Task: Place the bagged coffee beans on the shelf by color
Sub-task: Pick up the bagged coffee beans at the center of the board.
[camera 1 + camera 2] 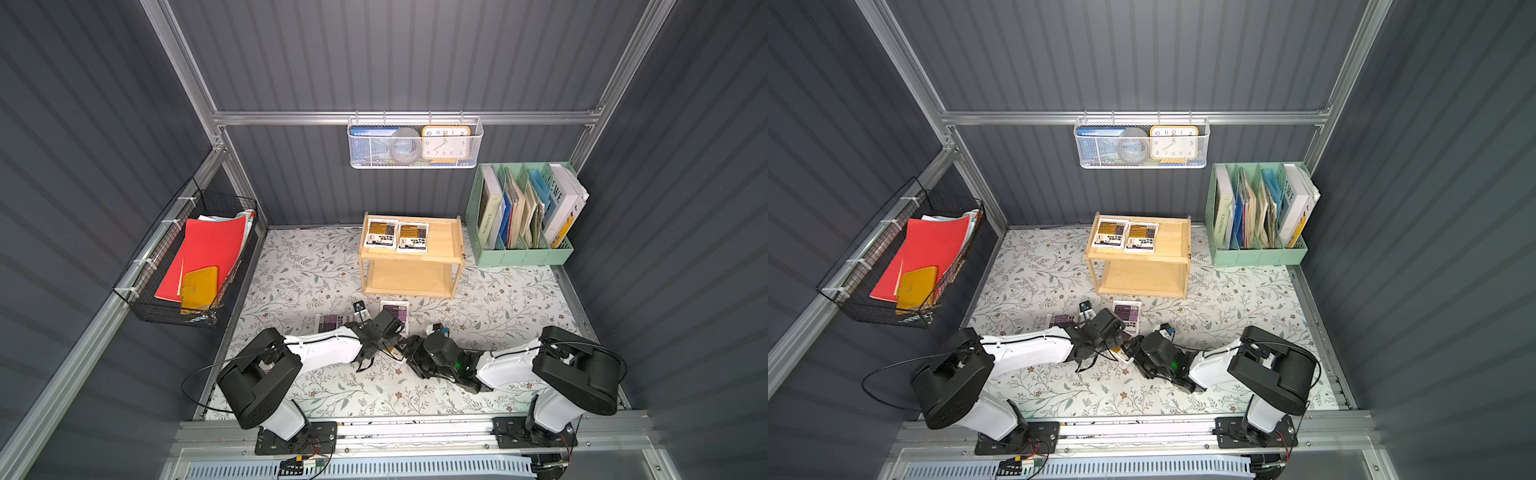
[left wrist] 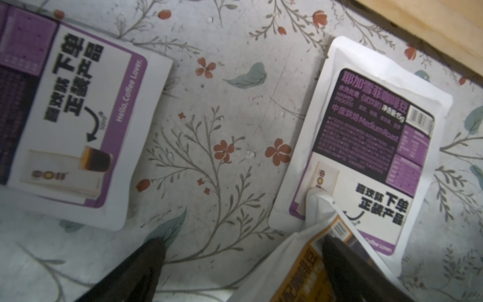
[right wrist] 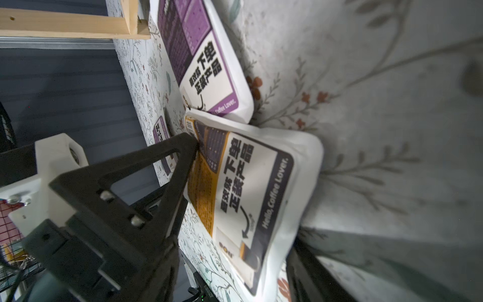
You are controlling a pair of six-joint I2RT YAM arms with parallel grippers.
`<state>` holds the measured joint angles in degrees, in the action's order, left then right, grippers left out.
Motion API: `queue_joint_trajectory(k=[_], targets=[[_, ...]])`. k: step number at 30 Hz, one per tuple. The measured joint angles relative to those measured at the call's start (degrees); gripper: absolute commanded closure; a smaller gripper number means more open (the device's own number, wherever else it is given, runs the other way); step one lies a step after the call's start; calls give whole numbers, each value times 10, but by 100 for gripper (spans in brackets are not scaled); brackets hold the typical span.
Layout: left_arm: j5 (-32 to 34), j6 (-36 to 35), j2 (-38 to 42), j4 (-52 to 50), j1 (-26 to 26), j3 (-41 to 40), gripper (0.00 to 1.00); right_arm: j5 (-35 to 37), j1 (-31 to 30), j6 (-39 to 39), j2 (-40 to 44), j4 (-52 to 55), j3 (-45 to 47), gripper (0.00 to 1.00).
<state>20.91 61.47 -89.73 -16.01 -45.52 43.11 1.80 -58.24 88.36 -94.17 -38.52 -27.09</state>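
Enclosure: grey ribbed walls are closing in a floral tabletop. Item, the shelf: it is standing at the back centre of the tabletop, and a yellow-orange pouch and a second yellow-orange pouch are lying side by side on the left part of its top tier. Item, a purple pouch: it is lying flat on the tabletop just in front of the shelf. Item, a second purple pouch: it is lying to the left of the first, partly hidden by my left arm. Item, the third yellow-orange pouch: it is sitting tilted between my two arms, one corner resting on the first purple pouch. My left jaws are standing wide apart, gripping nothing, one finger pressing against that pouch near its barcode. Its other end is running in toward my right jaws; I cannot tell whether they are clamping it. Also present: a mint-green organizer at back right, a white mesh basket hanging on the back wall, and a black wire basket hanging on the left wall.
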Motion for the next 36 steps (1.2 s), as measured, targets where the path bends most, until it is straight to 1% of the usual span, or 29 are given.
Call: queue_joint_trajectory(k=[11, 14, 15, 18, 23, 28, 34, 36], targets=[[9, 1, 0, 1, -9, -2, 0, -1, 4, 41, -101, -190, 30, 79], [8, 6, 3, -1, -11, -2, 0, -3, 4, 48, -117, -223, 39, 85], [5, 9, 5, -3, -11, -3, 0, -3, 4, 51, -119, -229, 42, 88], [-7, 17, 19, -11, -11, -4, 0, -3, 4, 52, -114, -237, 50, 94], [-26, 19, 56, -54, -14, 2, 0, -5, 4, 46, -70, -198, 68, 97], [-25, 16, 91, -99, -13, 49, 0, -5, 4, 34, 5, -120, 74, 100], [-15, -6, 114, -130, 4, 131, 0, -5, 4, 17, 140, 7, 73, 100], [-12, -19, 116, -138, 15, 163, 0, -2, 4, 10, 192, 64, 67, 100]])
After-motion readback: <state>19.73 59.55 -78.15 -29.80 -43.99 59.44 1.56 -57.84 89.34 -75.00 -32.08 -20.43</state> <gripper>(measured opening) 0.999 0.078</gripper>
